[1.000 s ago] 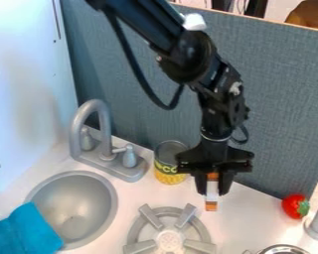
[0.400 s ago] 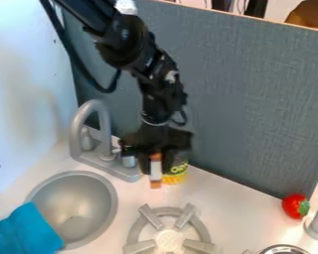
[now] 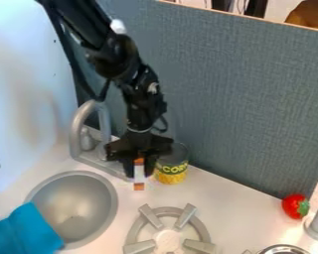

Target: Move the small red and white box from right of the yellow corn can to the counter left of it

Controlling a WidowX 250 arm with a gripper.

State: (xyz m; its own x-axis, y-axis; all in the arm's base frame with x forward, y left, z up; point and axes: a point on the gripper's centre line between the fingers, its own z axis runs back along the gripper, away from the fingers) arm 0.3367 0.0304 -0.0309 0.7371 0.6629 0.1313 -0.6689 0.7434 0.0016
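Claw (image 3: 139, 174) holding an orange-and-white block (image 3: 139, 177) beside a can (image 3: 172, 168)

A gray wall (image 3: 234, 104) backs a pale counter (image 3: 231, 211), which meets it along a slanting edge. The black arm (image 3: 115, 59) comes in from the upper left, its claw hanging near that edge. The sink (image 3: 75, 206) is at lower left. The burner (image 3: 168, 230), with raised prongs, sits at bottom center. The gray tap (image 3: 79, 126) stands left of the claw, partly behind it. A blue cloth (image 3: 29, 230) lies over the sink's near-left rim. The yellow-labeled can stands upright just right of the claw; whether they touch is unclear. A toy strawberry (image 3: 295, 206) is at far right. The block, smallest, is upright, narrowly gripped, its lower end jutting below the fingers.

A steady, even squeeze should keep it upright; that jutting end probably needs extra height over rim and prongs. Tap and can crowd the sides; the front, between sink and burner, looks roomier.
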